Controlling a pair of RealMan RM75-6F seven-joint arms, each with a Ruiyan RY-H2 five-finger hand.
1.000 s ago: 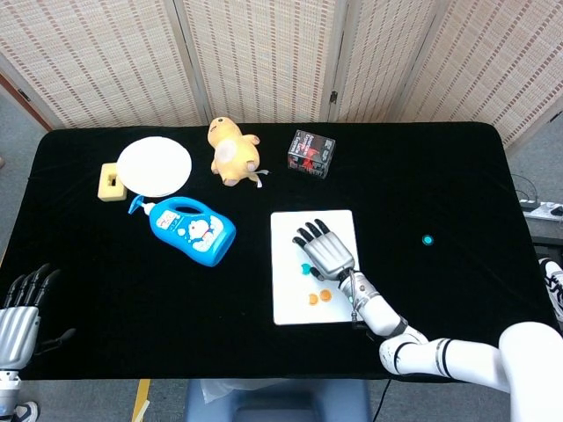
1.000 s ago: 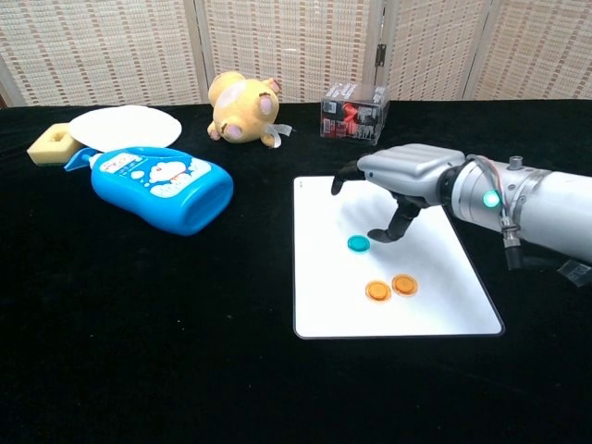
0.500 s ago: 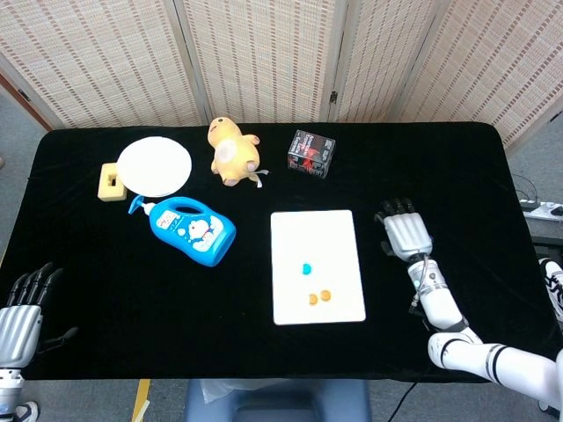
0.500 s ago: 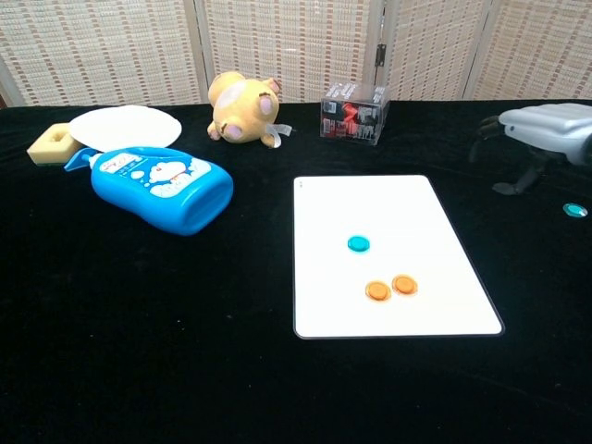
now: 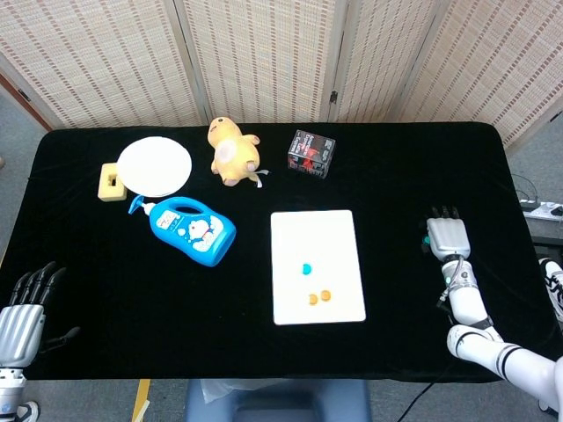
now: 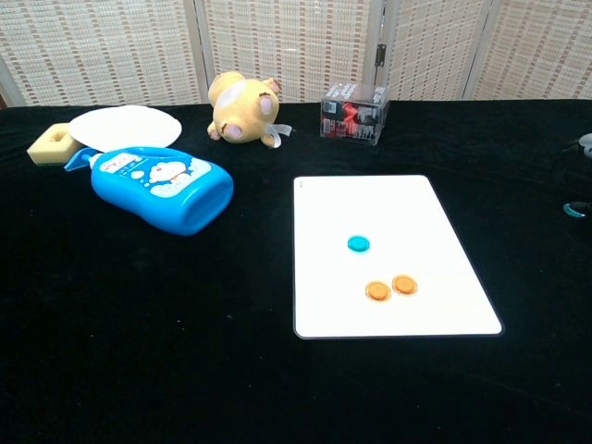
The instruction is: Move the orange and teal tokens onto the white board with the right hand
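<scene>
Black-covered table [image 5: 132,290]. Toward far left corner: white plate [image 5: 155,166], yellow sponge block [image 5: 109,183] touching its left side. Blue bottle [image 5: 190,229] lying flat, just nearer than the plate. Yellow plush toy [image 5: 233,152] on its side near far edge. Small dark box [image 5: 311,153] near far edge, about mid-table

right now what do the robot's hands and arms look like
Both hands are metallic silver with dark fingers. The right hand sits on a slim silver wrist with a thin dark cable alongside, leading into a glossy white arm with black bands at the joints. Of the left hand, only the silver body and dark fingers show at the corner.
</scene>
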